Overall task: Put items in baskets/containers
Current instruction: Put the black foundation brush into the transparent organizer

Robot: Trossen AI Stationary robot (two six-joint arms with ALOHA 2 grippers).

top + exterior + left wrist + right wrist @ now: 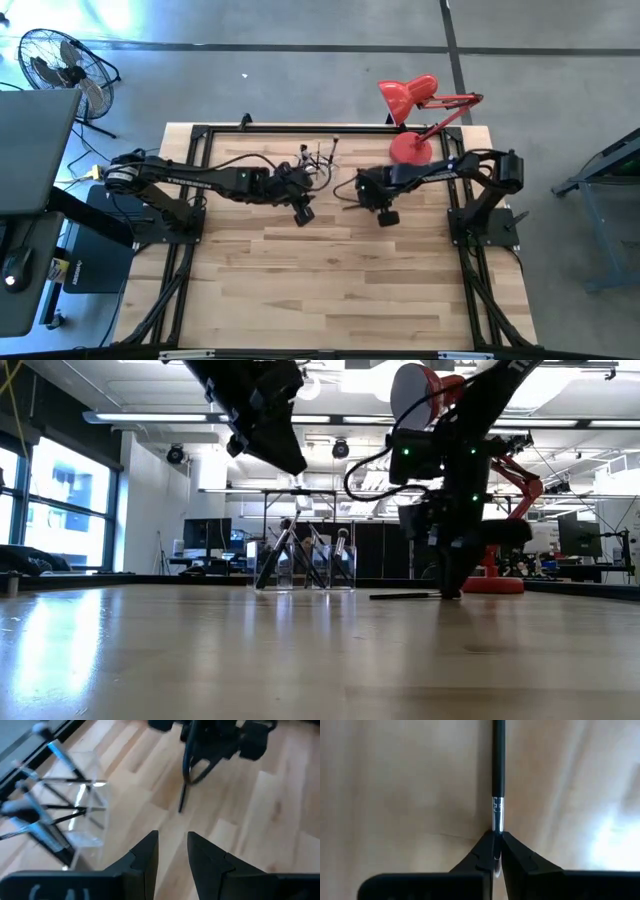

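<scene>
A clear holder (320, 156) stands near the table's far edge with several dark-handled brushes (300, 555) leaning in it, also seen in the left wrist view (60, 810). To its right one brush (400, 596) lies flat on the wood. My right gripper (497, 851) stands over that brush's right end, pointing down and shut on it. My left gripper (172, 851) hangs above the table beside the holder, tilted down, open, with nothing between its fingers. My right gripper pinches the lying brush between its two fingertips at the silvery ferrule end (497, 822). The fingers come from above, pointing down, one on each side of the thin shaft. The dark handle (498, 755) runs away from the fingers, and the brush lies level on the table (400, 596).
A red desk lamp (412, 118) stands at the table's far right, its round base (495, 584) just behind my right gripper. Bare wood (330, 290) stretches toward the near edge. Beyond the table lie a fan (60, 65) and a room with screens.
</scene>
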